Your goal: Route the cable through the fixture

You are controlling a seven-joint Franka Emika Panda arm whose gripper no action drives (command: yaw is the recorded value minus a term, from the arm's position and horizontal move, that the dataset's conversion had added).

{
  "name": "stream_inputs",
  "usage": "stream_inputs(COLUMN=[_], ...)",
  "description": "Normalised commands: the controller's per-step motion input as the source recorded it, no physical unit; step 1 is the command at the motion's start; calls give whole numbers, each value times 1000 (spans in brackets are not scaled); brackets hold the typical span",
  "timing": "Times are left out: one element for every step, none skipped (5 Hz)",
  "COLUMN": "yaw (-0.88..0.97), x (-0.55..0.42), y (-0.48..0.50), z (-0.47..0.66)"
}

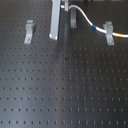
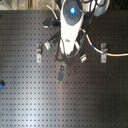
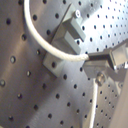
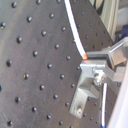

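Note:
The white cable (image 1: 86, 18) runs from my gripper (image 1: 64, 8) at the back towards the first exterior view's right. It crosses the broad-headed grey clip (image 1: 108, 31), with a blue band before the clip and a yellow stretch (image 1: 122, 35) past it. The fixture, a slim straight grey clip (image 1: 73, 20), stands just beside my gripper, under the start of the cable. In the first wrist view the cable (image 3: 42, 42) arcs across the fixture (image 3: 64, 40) to my gripper (image 3: 95, 57), which is shut on its end. In the second wrist view the cable (image 4: 75, 32) meets the gripper to the right of the fixture (image 4: 84, 90).
A longer slanted grey clip (image 1: 29, 31) stands at the first exterior view's left. All clips are bolted to a black perforated breadboard (image 1: 65, 85). In the second exterior view the arm (image 2: 70, 22) covers the board's upper middle, and a small blue object (image 2: 1, 84) lies at the second exterior view's left edge.

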Motion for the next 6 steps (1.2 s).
stream_inputs(yaw=[397,686,943,1000,987,989], x=[122,-60,-58,-30,-34,-24], y=[-184,-151,-108,1,28,24], z=[-299,129,219,206,106,30])
